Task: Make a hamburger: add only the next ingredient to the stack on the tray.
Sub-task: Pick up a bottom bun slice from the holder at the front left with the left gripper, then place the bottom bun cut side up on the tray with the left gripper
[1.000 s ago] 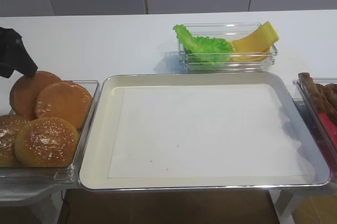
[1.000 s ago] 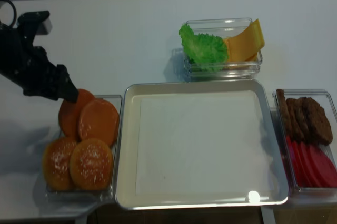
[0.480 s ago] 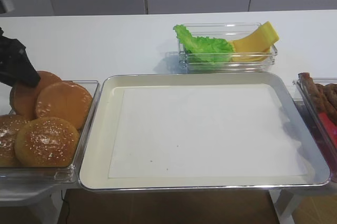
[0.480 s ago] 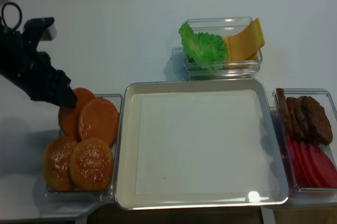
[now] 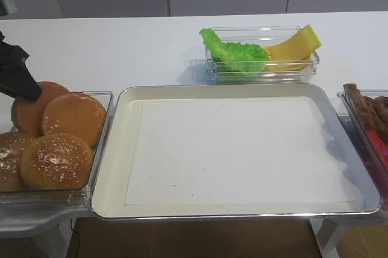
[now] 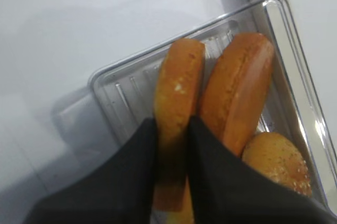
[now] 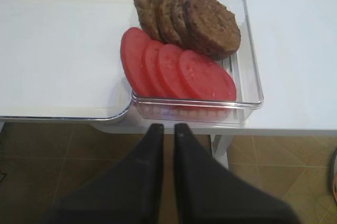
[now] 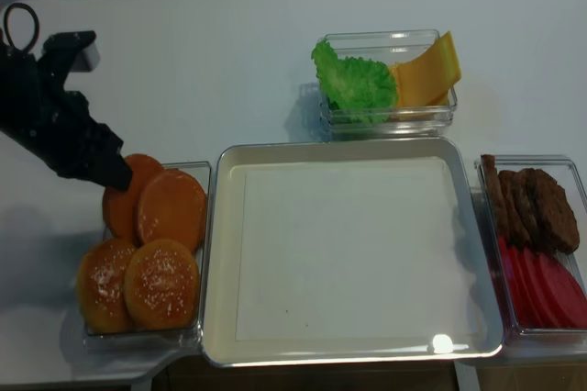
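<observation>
Four buns are counted: two sesame-topped buns (image 8: pixel 138 283) and two flat halves. The left gripper (image 6: pixel 172 129) is clamped on one flat bun half (image 6: pixel 176 90), smooth and golden-brown. The right gripper (image 7: pixel 167 128) is closed, empty.

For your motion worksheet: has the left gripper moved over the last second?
Yes. The left gripper has shifted down and slightly left at the bun container, and is now shut on the rear flat bun.

Lettuce (image 8: pixel 356 84) beside cheese (image 8: pixel 424 73); patties (image 7: pixel 189 20) behind tomato slices (image 7: pixel 176 70)

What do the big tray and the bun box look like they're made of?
Tray: probably metal, going by its shiny silver rim with a glare spot; cream inside, with a matte white sheet, likely paper. Bun box: clear ribbed plastic, since the table shows through.
</observation>
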`<state>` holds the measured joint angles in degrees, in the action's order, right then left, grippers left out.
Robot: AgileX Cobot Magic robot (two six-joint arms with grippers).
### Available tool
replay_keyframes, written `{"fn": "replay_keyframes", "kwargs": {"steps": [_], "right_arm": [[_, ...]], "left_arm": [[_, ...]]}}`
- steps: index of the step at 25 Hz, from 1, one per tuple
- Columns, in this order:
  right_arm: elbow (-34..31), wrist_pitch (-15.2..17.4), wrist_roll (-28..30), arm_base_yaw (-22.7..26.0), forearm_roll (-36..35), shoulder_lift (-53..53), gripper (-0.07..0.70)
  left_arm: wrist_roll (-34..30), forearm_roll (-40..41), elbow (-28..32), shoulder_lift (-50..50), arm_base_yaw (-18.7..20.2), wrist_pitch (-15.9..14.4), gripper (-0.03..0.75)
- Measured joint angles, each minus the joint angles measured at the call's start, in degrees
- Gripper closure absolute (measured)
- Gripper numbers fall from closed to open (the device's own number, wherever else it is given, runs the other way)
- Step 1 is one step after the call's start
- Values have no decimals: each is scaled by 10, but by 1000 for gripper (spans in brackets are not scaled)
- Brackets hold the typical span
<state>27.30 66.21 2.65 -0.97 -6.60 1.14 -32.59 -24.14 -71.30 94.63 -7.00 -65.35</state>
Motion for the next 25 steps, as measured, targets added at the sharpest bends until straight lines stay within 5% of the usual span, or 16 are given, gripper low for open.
{"fn": "replay_keyframes", "kwargs": {"steps": [9, 20, 25], "right_arm": [[0, 0, 0, 0, 0, 0, 602], [0, 0, 0, 0, 0, 0, 605], [0, 0, -2, 0, 0, 0, 605]], "left_arm": [[-6, 0, -10, -17, 0, -26, 598], [12, 4, -126, -74, 0, -52, 600], [20, 4, -156, -95, 40, -53, 600]]}}
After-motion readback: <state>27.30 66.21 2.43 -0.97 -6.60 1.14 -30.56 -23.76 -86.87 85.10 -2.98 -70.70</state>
